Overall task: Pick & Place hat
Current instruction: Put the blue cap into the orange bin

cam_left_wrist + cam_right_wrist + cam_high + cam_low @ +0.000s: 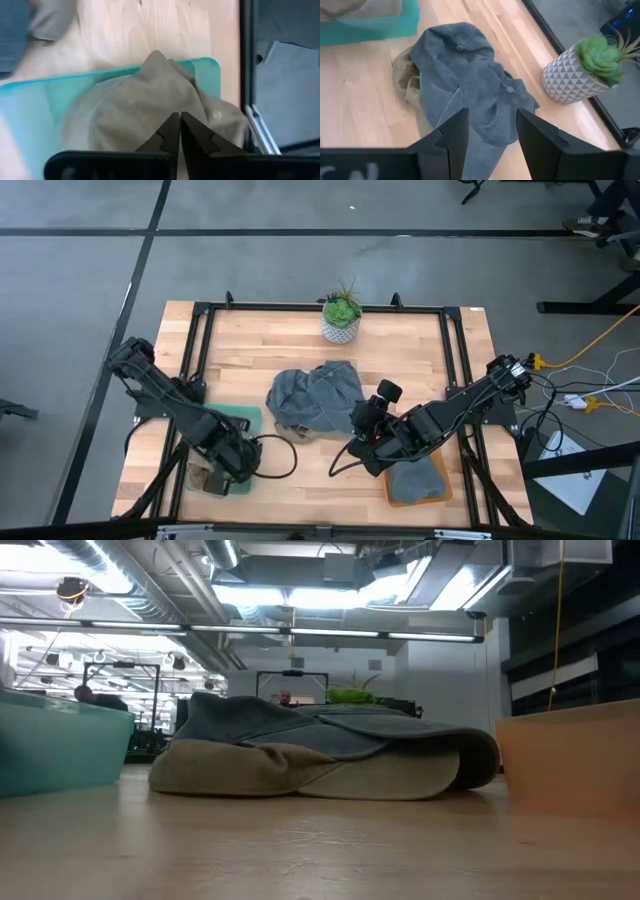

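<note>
Grey hats (pixel 318 398), a tan hat (pixel 150 107), teal tray (pixel 243 418), orange tray (pixel 440 485), white diamond-patterned pot (pixel 570 75).

Bright ceiling lights (pixel 300 595) glare overhead; left wrist view is blurred.

Hats (pixel 315 400) heaped mid-table block the centre; potted plant (pixel 341 318) stands at 12 o'clock; bare table (pixel 250 345) lies open toward 10 o'clock.

A small green succulent in a white patterned pot (pixel 341 320) is seen at the far edge of the wooden table (pixel 420 370), near its middle. Cables (pixel 585 395) are spread on the floor to the right.
</note>
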Controlling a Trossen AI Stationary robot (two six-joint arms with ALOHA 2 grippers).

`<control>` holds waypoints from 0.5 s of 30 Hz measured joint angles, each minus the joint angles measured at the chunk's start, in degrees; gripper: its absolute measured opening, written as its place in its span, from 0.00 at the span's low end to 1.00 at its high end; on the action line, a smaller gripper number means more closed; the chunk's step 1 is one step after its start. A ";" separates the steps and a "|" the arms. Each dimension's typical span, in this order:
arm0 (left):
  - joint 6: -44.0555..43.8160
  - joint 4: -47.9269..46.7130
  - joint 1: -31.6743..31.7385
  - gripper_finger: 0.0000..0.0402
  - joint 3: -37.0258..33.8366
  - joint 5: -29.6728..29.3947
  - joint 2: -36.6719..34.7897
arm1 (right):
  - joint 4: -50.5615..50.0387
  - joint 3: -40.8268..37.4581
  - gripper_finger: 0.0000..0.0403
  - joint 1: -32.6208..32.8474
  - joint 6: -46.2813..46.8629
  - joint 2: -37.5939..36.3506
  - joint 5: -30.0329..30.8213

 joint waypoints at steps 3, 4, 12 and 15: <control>3.30 -2.37 0.38 0.02 5.81 -2.66 -0.61 | -0.26 0.00 0.40 0.00 0.02 0.00 -0.06; 4.83 -2.73 0.38 0.02 7.39 -4.77 -0.87 | -1.04 0.00 0.40 0.00 0.06 0.00 -0.06; 17.89 1.38 0.60 0.01 11.59 -34.68 -2.95 | -19.36 0.00 0.40 1.21 11.63 0.00 -6.30; 19.05 1.54 3.28 0.01 11.42 -35.36 -3.08 | -20.07 0.00 0.40 3.66 11.89 0.00 -6.48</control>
